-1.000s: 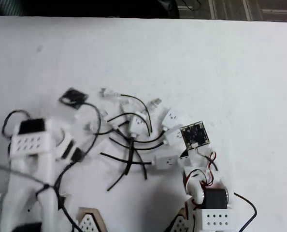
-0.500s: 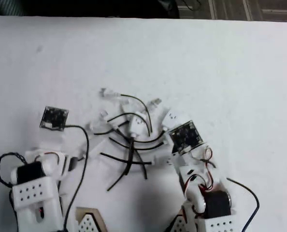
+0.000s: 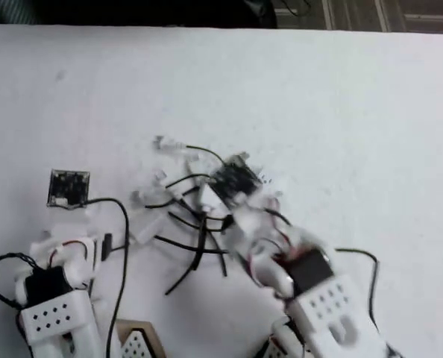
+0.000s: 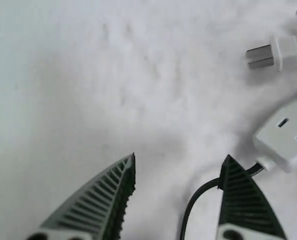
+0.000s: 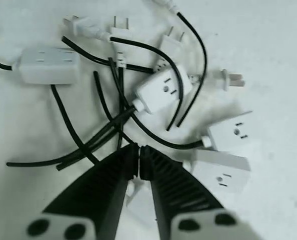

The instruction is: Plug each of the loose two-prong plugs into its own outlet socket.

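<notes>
Now, on the counter: a white counter [image 3: 341, 97] is seen from above, with a tangle of thin black cords [image 3: 201, 239] heaped near its middle.
Left arm: the white left arm [image 3: 54, 298] is parked at the near left of the heap.
Left claw: the left claw [image 4: 180, 158] is held wide open and empty, its dark green ribbed fingers [image 4: 113, 195] spread above bare counter.
Beside the left claw: a white outlet block with two slot pairs [image 4: 287, 137] is lying just past one fingertip, and a black cord is curled by that same finger. A white flat-pronged plug [image 4: 268, 52] is lying farther off, apart from the block.
Right arm: the white right arm [image 3: 311, 283] is stretched over the heap from the near right.
Right claw: the right claw [image 5: 138, 148] is closed, its black ribbed fingers [image 5: 108, 185] brought tip to tip over crossing cords. Whether a cord is pinched cannot be told.
Sockets: a white corded single socket [image 5: 163, 89] is set in the middle of the tangle. Two white cube sockets [image 5: 236, 131] are placed just beside each other. A white two-outlet block [image 5: 48, 65] is kept well apart.
Plugs: loose white two-prong plugs [image 5: 171, 40] are scattered along the far side, prongs bared and none seated in a socket.
</notes>
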{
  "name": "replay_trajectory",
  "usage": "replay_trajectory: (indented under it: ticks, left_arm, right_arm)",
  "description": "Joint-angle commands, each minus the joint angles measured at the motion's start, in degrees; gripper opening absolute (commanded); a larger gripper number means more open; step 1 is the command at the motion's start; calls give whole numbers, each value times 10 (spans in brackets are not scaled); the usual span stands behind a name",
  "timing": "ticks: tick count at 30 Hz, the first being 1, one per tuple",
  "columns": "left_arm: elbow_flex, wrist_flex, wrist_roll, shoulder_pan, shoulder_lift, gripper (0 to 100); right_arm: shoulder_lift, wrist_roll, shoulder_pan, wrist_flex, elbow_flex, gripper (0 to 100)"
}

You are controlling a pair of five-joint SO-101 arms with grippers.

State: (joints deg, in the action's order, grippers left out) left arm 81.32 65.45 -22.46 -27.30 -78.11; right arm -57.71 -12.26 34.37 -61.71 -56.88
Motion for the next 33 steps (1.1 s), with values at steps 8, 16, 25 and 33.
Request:
replay_trajectory:
  ticks: [8,16,25,33]
  left_arm:
    - [-3,-5,5,-8,-7,275]
    - [-2,-5,5,-8,-7,275]
    - [3,-5,4,-8,-9,275]
    - [7,-8,3,-7,-10,275]
  right_arm:
    - [284,63,44,199,71,97]
    - [447,360,76,142,232,170]
    - [581,475,97,138,366,172]
    - [704,482,92,138,464,170]
